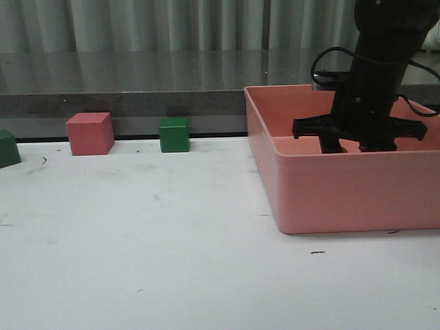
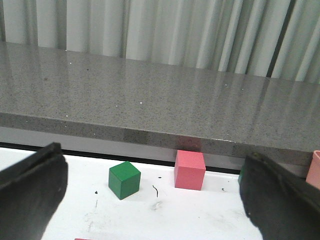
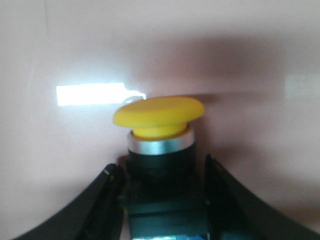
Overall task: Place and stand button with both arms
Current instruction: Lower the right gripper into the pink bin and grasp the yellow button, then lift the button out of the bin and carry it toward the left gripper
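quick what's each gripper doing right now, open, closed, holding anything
Left gripper: open, holding nothing, above the table.
Right gripper: down in the pink bin, fingers against both sides of the button; looks shut on it.

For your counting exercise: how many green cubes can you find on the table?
2: one green cube beside the pink cube, another at the table's far left edge. Others may be hidden.
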`<action>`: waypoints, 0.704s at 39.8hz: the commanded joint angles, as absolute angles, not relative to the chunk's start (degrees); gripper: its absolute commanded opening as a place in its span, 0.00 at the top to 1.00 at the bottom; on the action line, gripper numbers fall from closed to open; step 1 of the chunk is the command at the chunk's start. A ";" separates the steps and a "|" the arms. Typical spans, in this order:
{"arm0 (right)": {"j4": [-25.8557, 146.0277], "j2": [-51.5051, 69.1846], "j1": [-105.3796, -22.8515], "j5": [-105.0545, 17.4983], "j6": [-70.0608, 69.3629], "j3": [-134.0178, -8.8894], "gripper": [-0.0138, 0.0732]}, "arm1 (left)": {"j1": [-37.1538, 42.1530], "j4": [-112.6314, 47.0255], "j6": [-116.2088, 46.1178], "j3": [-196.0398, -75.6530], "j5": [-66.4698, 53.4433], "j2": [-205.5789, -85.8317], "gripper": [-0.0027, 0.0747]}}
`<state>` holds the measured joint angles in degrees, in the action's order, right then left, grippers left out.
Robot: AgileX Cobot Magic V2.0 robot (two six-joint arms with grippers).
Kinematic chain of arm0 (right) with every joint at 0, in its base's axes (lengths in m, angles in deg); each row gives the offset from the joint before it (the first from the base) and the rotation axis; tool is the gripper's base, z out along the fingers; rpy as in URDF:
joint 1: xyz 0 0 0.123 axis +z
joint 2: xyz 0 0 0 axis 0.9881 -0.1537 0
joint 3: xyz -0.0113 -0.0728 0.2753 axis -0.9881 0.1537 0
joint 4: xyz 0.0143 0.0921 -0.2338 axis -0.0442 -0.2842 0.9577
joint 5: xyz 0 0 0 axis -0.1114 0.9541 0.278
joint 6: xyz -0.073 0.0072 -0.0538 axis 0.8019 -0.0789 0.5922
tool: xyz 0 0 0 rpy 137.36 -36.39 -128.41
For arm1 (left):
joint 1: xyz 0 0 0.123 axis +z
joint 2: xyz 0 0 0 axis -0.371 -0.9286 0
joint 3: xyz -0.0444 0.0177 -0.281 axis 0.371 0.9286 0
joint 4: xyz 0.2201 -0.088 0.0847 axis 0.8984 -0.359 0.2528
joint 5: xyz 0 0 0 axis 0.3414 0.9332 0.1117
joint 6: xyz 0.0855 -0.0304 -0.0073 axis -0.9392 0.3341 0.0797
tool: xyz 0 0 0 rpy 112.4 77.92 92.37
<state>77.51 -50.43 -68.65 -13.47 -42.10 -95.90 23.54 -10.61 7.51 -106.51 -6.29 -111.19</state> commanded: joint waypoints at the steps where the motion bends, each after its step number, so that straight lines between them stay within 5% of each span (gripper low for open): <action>1: 78.16 -44.82 -68.92 -12.97 -42.15 -98.19 0.50 | 23.16 -10.75 7.64 -108.58 -11.05 -111.97 0.10; 14: 78.09 -36.85 -66.39 -5.61 -42.15 -105.60 0.50 | 23.16 -10.75 7.64 -108.58 -11.05 -111.97 0.10; 28: 77.39 -36.85 -50.76 -2.07 -42.09 -116.16 0.50 | 23.16 -10.75 7.64 -108.58 -11.05 -111.97 0.10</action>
<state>77.51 -39.76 -54.07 0.05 -42.10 -112.99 23.54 -10.61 7.51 -106.51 -6.29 -111.19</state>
